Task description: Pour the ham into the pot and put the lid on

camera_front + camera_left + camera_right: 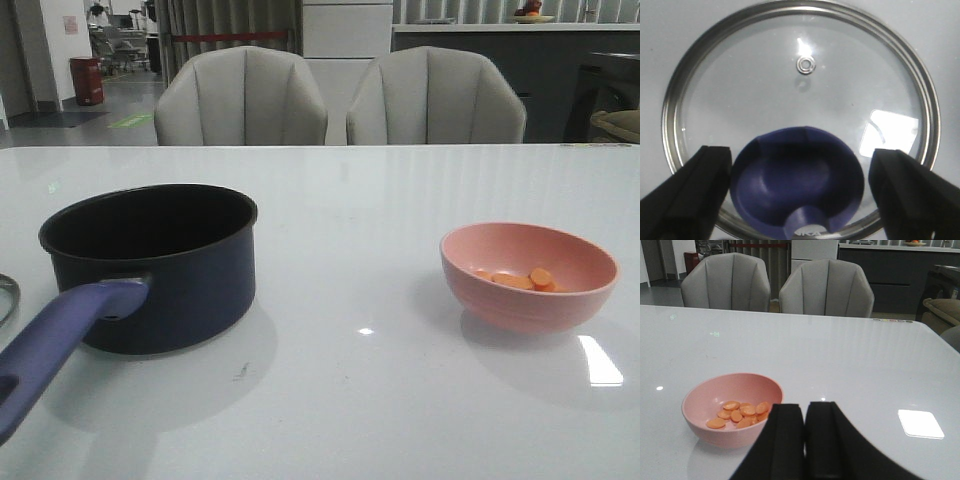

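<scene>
Front view gives you the whole layout: the pot (150, 265) sits on the left of the white table (380, 400), upright, its black inside bare, its purple handle (60, 345) running toward you and off the lower left corner. The bowl (528, 275) stands well apart from it on the right, with the ham (520, 279) lying in its bottom. At the far left edge you can just catch a sliver of the lid (6, 298), beside the handle. Two grey chairs (240, 100) stand behind the table.

Your left wrist camera looks straight down on the lid (800, 90), lying flat on the table with its blue knob (797, 182) up. The left gripper (799, 197) is spread wide, one finger (687, 195) on each side of the knob and neither touching it; it grips nothing.

Your right wrist camera shows the right gripper (805, 440) with its two black fingers (785, 440) pressed together, nothing between them. The bowl (732, 407) sits just beside those fingers, apart from them, and you can count a loose pile of orange slices, the ham (740, 415), inside it.
</scene>
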Tool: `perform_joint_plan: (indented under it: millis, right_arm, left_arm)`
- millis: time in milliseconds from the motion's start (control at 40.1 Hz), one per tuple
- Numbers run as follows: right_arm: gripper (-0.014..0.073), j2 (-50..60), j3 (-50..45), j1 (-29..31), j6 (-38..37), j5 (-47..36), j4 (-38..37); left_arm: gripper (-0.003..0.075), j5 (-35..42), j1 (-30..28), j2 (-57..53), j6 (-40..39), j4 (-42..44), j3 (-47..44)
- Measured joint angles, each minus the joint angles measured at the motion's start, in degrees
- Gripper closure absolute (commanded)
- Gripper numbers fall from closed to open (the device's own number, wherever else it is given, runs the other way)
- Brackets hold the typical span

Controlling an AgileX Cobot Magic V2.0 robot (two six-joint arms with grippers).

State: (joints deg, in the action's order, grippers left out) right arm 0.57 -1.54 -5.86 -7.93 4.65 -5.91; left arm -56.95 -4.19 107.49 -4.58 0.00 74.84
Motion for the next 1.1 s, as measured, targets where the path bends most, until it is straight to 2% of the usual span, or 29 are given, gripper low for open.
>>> perform_joint_plan:
  millis: [350,674,1098]
  right_arm:
    - [0.0434,0.0,0.0,0.0,0.0,0.0,0.0]
    - [0.0434,0.0,0.0,0.0,0.0,0.0,0.0]
    - [0.0434,0.0,0.0,0.0,0.0,0.0,0.0]
  left_arm:
    - [0.0148,0.0,1.65,-12.29,1.99,-0.61,-0.59]
    - [0.0148,9.66,2.21,-35.91,2.35,-1.54,-12.39]
    - [0.0169,19.87,13.41,-61.92,2.56,-1.54,-28.41]
